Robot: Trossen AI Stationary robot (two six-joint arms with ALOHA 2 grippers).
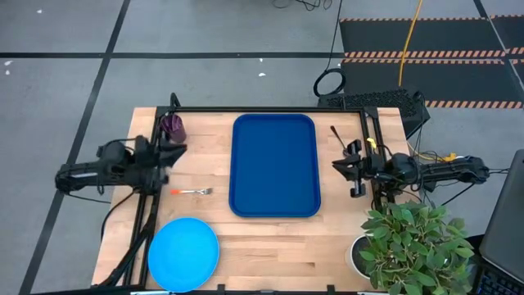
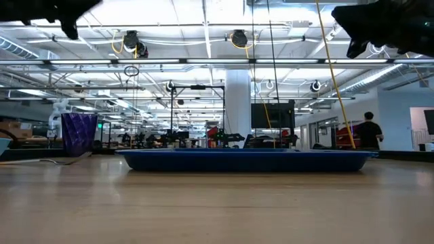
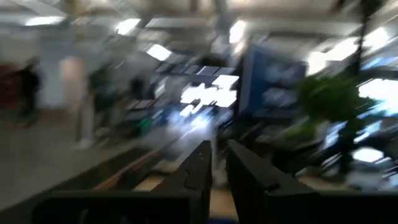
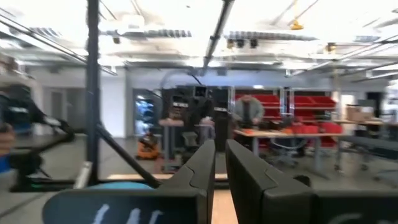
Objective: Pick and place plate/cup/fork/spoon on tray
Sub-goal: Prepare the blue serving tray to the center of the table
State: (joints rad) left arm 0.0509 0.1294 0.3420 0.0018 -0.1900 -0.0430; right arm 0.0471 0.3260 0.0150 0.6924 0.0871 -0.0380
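The large dark-blue rectangular tray (image 1: 274, 165) is seen lying bare at the middle of the light wooden desk (image 1: 246, 246). The round, flat, sky-blue plate (image 1: 183, 253) rests near the front left corner of the desk, well apart from the tray. The slim fork with silver tines and an orange-red handle (image 1: 193, 191) lies between the tray and the left arm, near the tray's left rim. The small dark purple cup (image 1: 173, 127) stands upright at the back left corner. The slim dark spoon (image 1: 336, 136) lies just beside the tray's right rim, toward the back.

The left claw (image 1: 175, 152) is held above the desk near the cup, its fingers (image 3: 196, 174) nearly pressed together on nothing. The right claw (image 1: 352, 168) is held right of the tray, near the spoon, its fingers (image 4: 199, 171) likewise narrowly parted and empty. A potted green plant (image 1: 409, 246) stands at the front right corner.
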